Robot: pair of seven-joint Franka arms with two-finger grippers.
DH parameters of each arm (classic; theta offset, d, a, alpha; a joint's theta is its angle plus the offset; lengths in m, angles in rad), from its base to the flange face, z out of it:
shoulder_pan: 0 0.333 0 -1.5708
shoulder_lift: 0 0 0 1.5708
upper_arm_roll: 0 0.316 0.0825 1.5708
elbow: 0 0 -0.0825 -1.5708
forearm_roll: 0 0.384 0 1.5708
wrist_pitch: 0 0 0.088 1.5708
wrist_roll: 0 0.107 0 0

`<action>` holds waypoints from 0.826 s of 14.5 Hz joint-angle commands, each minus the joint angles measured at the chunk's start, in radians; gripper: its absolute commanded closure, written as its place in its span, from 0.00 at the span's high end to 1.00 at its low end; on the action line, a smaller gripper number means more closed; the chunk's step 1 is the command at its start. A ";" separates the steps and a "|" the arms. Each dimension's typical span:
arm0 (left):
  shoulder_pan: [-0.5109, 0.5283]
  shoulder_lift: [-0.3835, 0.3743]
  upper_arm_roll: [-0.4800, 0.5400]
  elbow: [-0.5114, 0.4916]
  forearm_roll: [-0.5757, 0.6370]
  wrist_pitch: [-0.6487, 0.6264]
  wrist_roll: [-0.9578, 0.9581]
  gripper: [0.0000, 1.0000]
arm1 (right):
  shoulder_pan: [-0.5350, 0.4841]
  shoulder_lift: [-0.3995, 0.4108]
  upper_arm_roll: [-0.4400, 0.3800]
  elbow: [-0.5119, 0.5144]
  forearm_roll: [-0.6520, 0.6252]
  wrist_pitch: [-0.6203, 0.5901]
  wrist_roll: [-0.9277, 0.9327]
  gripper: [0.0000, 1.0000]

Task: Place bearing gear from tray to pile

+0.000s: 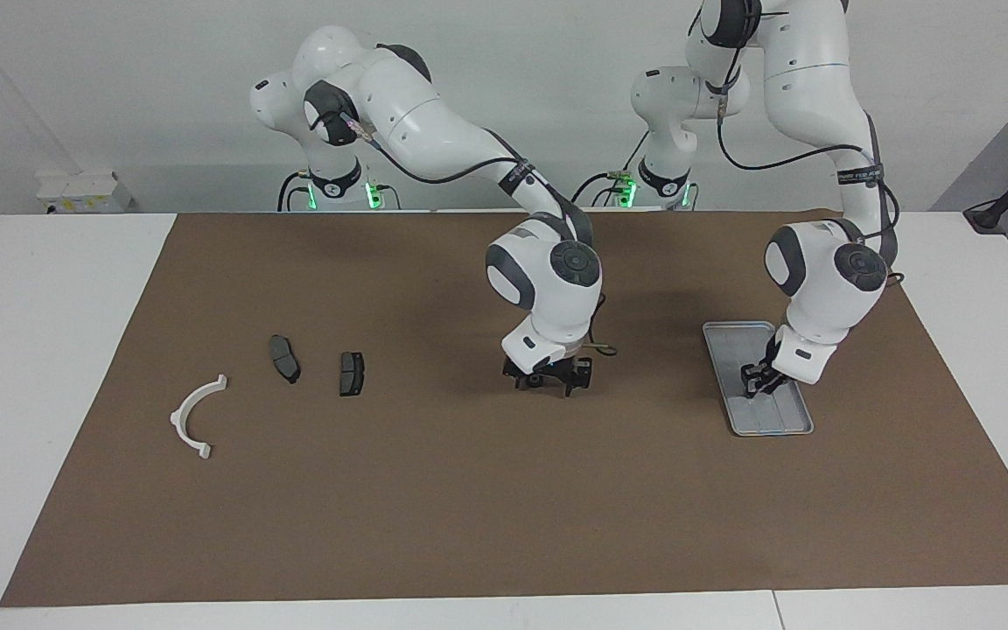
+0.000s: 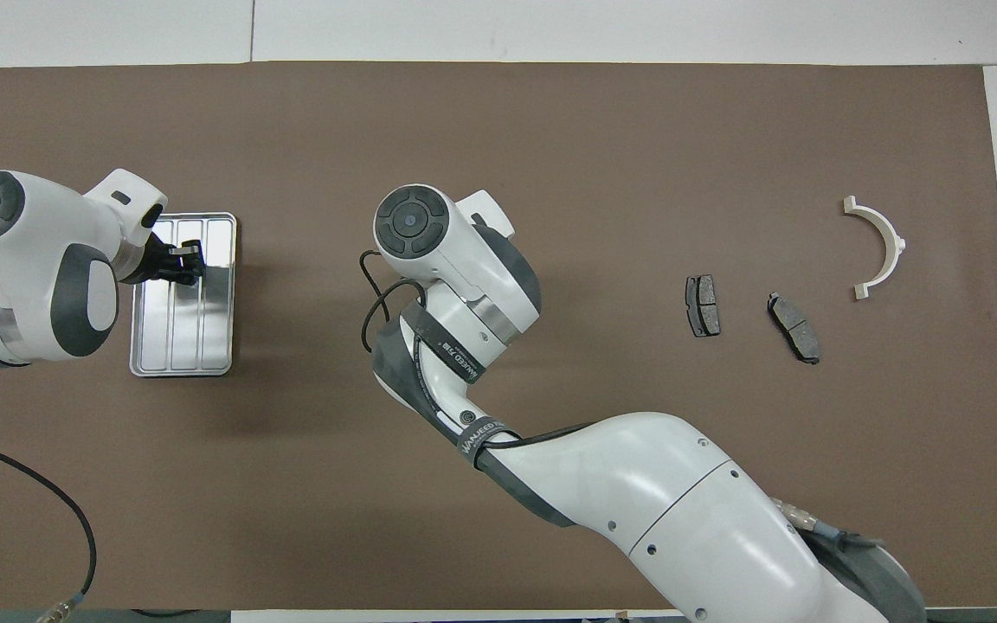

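- First, toward the right arm's end of the brown table mat (image 1: 469,507): the pile, made up of a white semicircular plastic arc (image 1: 193,416) and two dark grey brake-pad-shaped pieces (image 1: 285,359) (image 1: 351,374), all flat on the mat and apart from one another.
- Next, around the middle of the mat: the right gripper (image 1: 548,381), hanging low over bare mat with jaws spread and nothing between them. Looks to be waiting.
- Then, toward the left arm's end: the flat rectangular silver-grey metal tray (image 1: 780,420) with raised rim and lengthwise ribs.
- Down inside that tray: the left gripper (image 1: 759,383), fingertips at the tray floor in the half farther from the robots.
- Impossible to tell whether its jaws are spread or pinching.
- No clear sight of the small bearing gear. Judged to sit in the tray under or between those fingertips, since the rest of the tray shows only bare ribs.
- Likely handling: stiff, dense for its size, smooth and somewhat slippery, not fragile.
- Best taken across the outer rim with a firm, square pinch, then lifted straight up clear of the tray's rim.
- Worth watching: a round metal part skidding along a rib or popping out of an off-centre pinch.
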 commanded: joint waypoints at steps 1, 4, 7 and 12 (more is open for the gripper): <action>0.007 -0.022 0.000 -0.048 0.011 0.026 -0.017 0.17 | -0.008 0.015 0.016 0.024 -0.025 0.012 0.025 0.95; 0.011 -0.024 0.002 -0.048 0.011 0.017 -0.017 0.00 | -0.008 0.014 0.016 0.024 -0.025 0.006 0.026 0.88; 0.013 -0.025 0.002 -0.031 0.010 -0.016 -0.019 0.00 | -0.016 0.004 0.016 0.025 -0.019 -0.002 0.026 0.84; 0.013 -0.048 0.003 0.026 0.007 -0.125 -0.023 0.00 | -0.021 0.000 0.016 0.024 -0.010 0.002 0.031 0.86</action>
